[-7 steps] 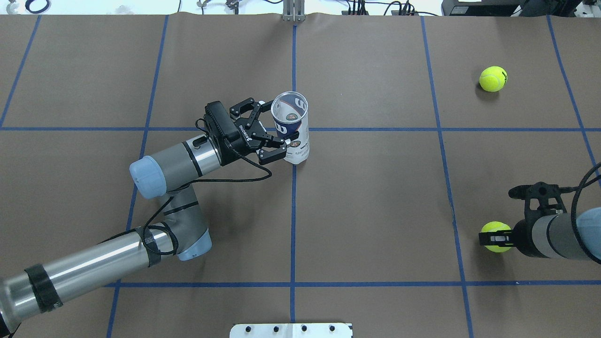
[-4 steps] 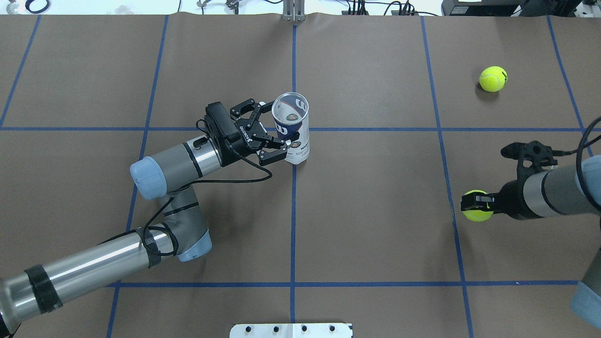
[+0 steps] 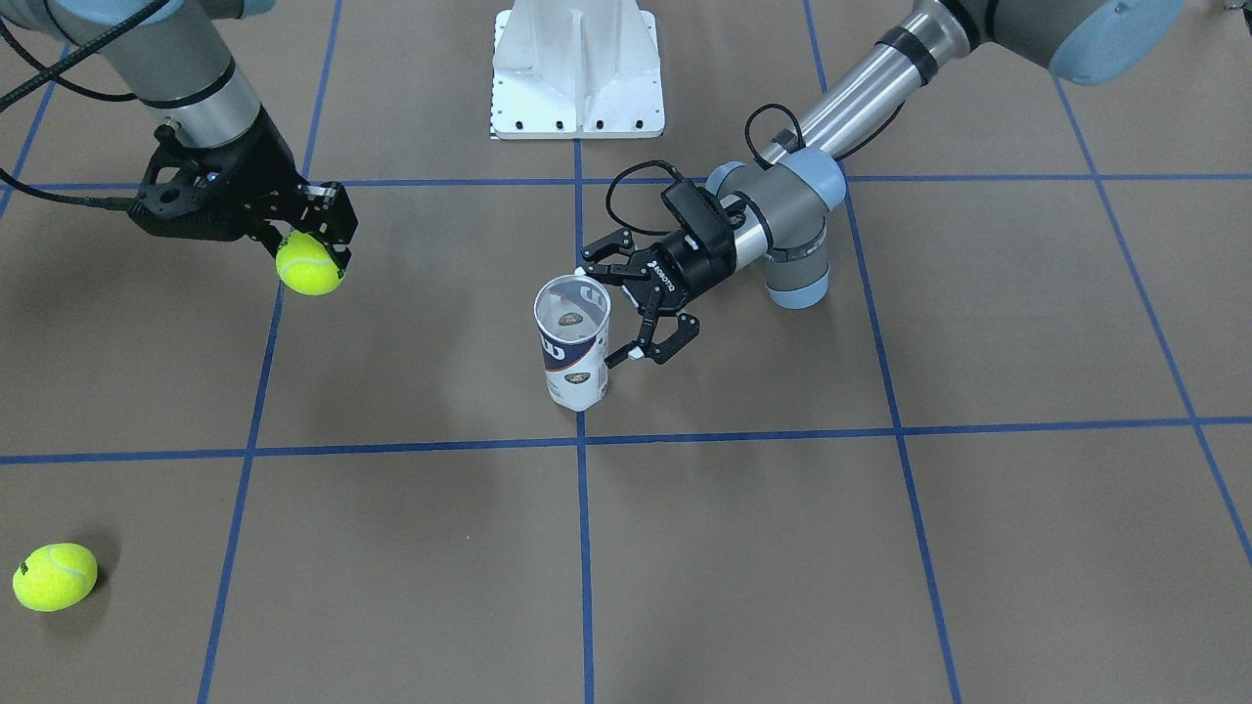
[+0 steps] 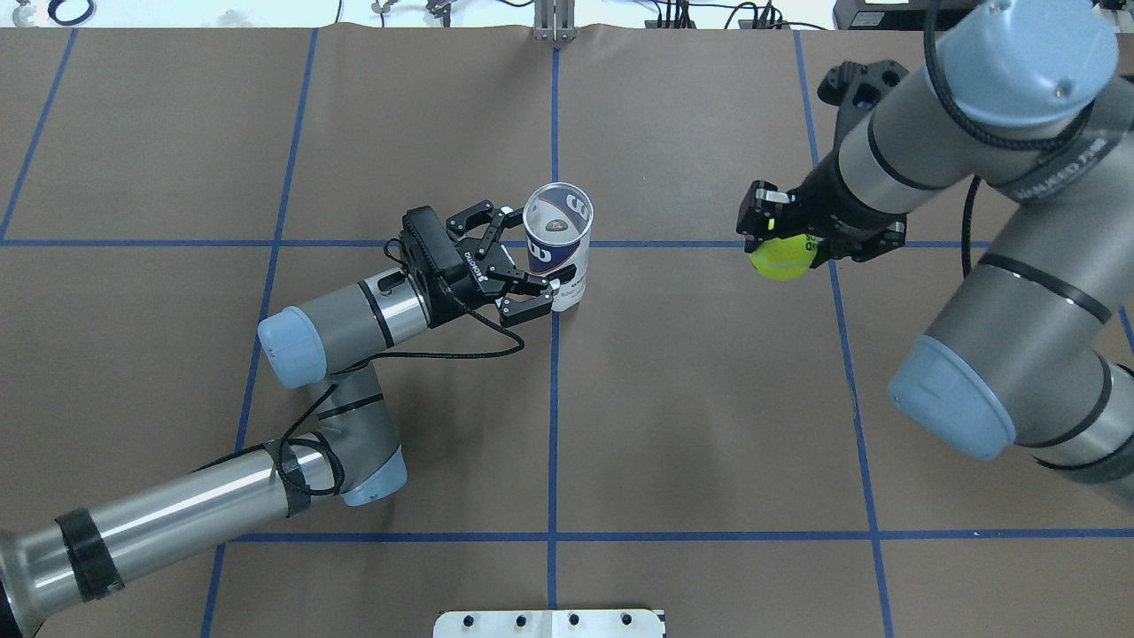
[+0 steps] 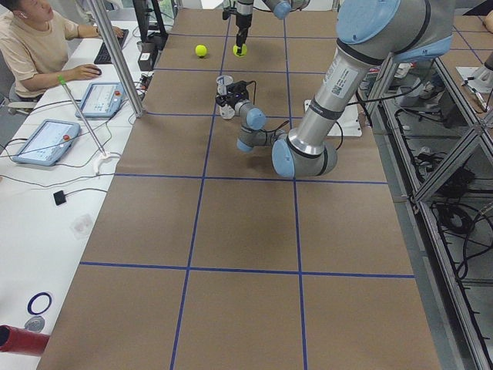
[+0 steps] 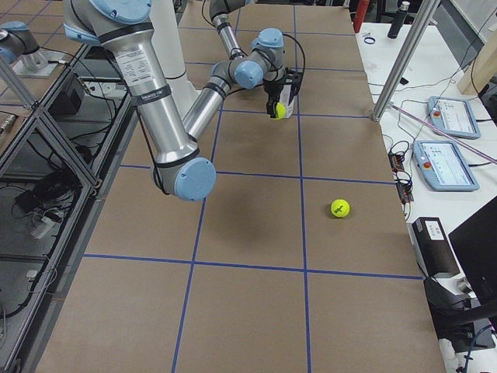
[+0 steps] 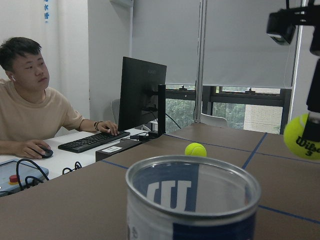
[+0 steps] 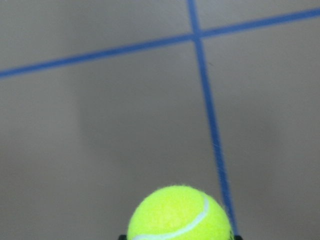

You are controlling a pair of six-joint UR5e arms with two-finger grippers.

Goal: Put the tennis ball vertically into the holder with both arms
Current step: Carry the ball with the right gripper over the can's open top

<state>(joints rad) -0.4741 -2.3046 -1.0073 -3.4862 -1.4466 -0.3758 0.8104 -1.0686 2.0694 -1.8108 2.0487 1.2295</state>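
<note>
From the lower left of the overhead view the left arm (image 4: pixel 177 509) reaches up toward the centre. Its left gripper (image 4: pixel 530 250) has its jaws spread wide to either side of the tennis-ball can (image 4: pixel 567 266). The fingertips (image 4: pixel 551 285) look to be around the can but not closed on it, so it is not clasping the can to steady it. The can stands upright on the brown-paper table (image 4: pixel 691 425), just right of the central blue tape line (image 4: pixel 551 425) where a cross line meets it, with its mouth open upward. The left wrist view shows nothing inside its clear wall, so no ball has gone in yet. Farther right, well apart from the can and roughly level with it in the frame, the right gripper (image 4: pixel 787 248) points down with its fingers closed on a yellow tennis ball (image 4: pixel 775 264), which is carried clear of the table. The right arm (image 4: pixel 992 292) fills the right edge behind it. A second tennis ball (image 3: pixel 54 577) lies loose on the table at the lower left of the front-facing view; the right arm hides it from overhead. By my reading the pickup is done. What is left is to carry the ball across, centre it over the rim, lower it straight down and let go.
</note>
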